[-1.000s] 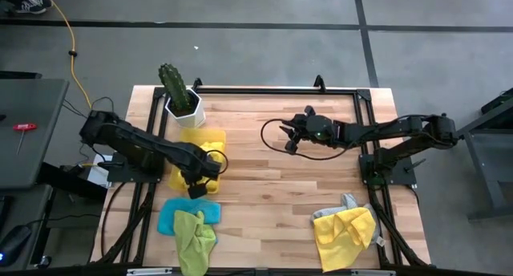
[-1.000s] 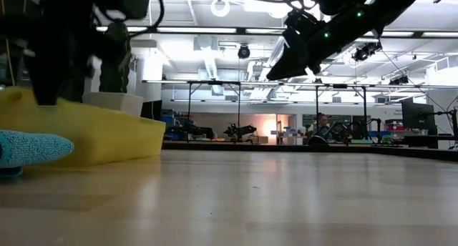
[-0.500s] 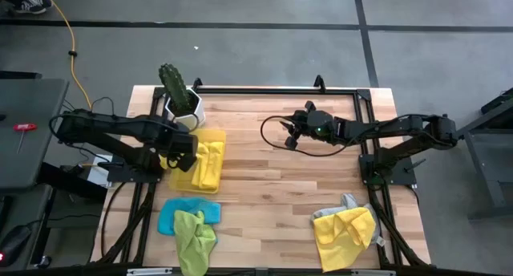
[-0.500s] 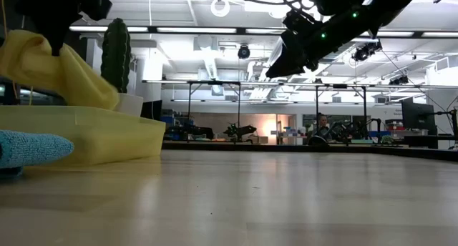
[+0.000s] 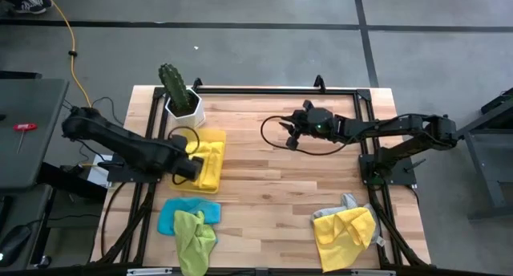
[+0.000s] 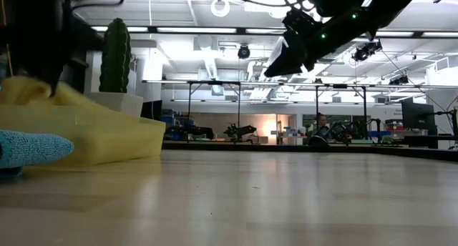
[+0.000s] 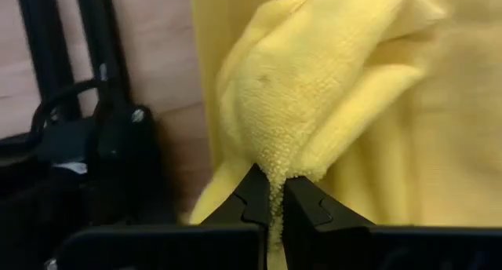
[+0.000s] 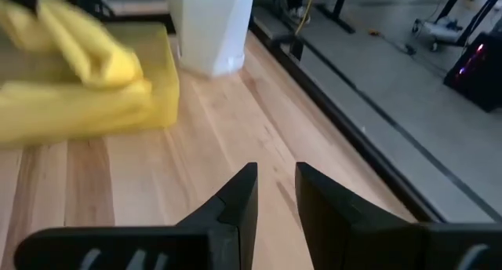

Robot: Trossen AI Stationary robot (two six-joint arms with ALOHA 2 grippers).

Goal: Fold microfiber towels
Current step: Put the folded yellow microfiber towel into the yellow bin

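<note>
L fingers (image 7: pixel 271 201) pinching yellow towel (image 7: pixel 329 89)

— What lies on your surface (image 5: pixel 272 196)?
— A white cactus pot (image 5: pixel 186 107) at my far left corner, a yellow tray (image 5: pixel 215 140) beside it, blue (image 5: pixel 168 216) and green towels (image 5: pixel 195 236) near left, yellow (image 5: pixel 341 236) and grey towels (image 5: pixel 347 202) near right.

The high view looks straight down from well above, taking in the whole table (image 5: pixel 272 196). The low view sits at table-top height, facing level across the boards into the room. Both share the cactus (image 5: pixel 173 85) and the yellow tray (image 6: pixel 114 135). The 2 wrist views sit close, each looking past its own fingers toward that tray.
</note>
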